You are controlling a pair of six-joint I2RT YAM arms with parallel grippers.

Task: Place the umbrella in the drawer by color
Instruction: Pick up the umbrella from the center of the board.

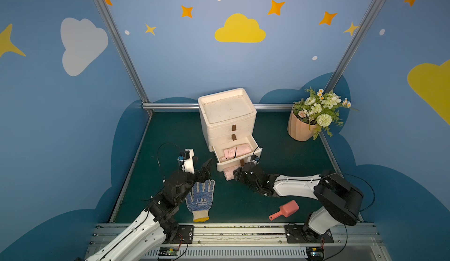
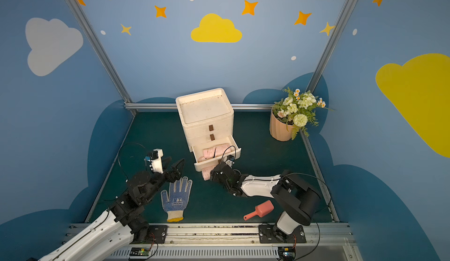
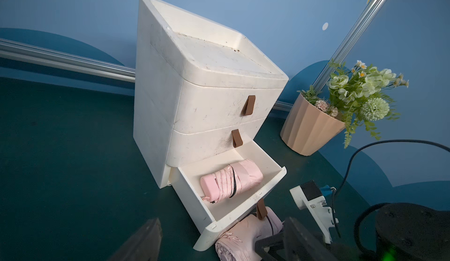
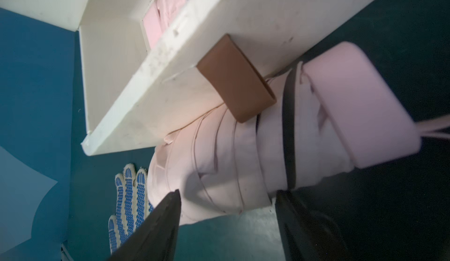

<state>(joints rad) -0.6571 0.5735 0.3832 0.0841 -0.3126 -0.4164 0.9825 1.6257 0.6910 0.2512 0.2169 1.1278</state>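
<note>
A white cabinet (image 1: 226, 116) has its bottom drawer (image 1: 231, 166) (image 3: 243, 200) pulled out. One folded pink umbrella (image 1: 237, 150) (image 2: 216, 151) (image 3: 231, 177) lies inside it. Another pink umbrella (image 1: 229, 173) (image 2: 206, 174) (image 3: 241, 237) (image 4: 231, 155) lies on the green mat, partly under the drawer front. My right gripper (image 1: 237, 173) (image 4: 229, 196) is low at this umbrella, jaws apart at its near side. My left gripper (image 1: 202, 163) (image 2: 174, 163) (image 3: 219, 237) hangs open and empty, left of the drawer.
A blue-dotted work glove (image 1: 201, 199) (image 2: 176, 196) lies under the left gripper. A pink scoop (image 1: 286, 210) lies near the front right. A flower pot (image 1: 300, 128) (image 3: 306, 130) stands at the back right. The two upper drawers are closed.
</note>
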